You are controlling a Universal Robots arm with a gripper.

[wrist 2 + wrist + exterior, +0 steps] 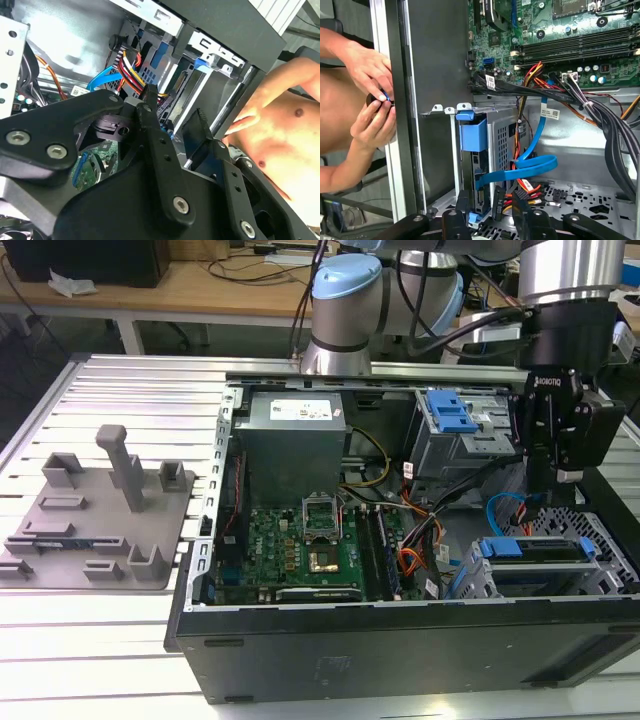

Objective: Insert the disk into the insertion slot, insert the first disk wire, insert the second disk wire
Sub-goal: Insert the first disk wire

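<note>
gripper point(552, 480): hanging low over the drive cage at the exterior view's right; fingers point(150, 132) spread apart with nothing clamped between them, as seen in both wrist views.
disk point(535, 548): seated in the insertion slot point(598, 578), blue carrier end facing out; just below the gripper.
disk, close up point(473, 136): on edge between the perforated cage walls point(503, 146).
first disk wire point(532, 166): light-blue, looped beside the cage, one end running to the disk's rear edge; cannot tell if the plug is fully home.
second disk wire point(526, 185): red and black strands lying under the blue loop, reaching toward a dark plug close to the fingertips; mating not clear.
orange flat cable point(410, 562): on the case floor between motherboard point(300, 550) and cage.
blue latch point(450, 410): on the taller bay behind the gripper.
person's hands point(372, 102): outside the case wall, pinching a small dark item.
grey fixture tray point(95, 515): on the slatted table point(60, 660), well apart from the case, at the exterior view's left.
</note>
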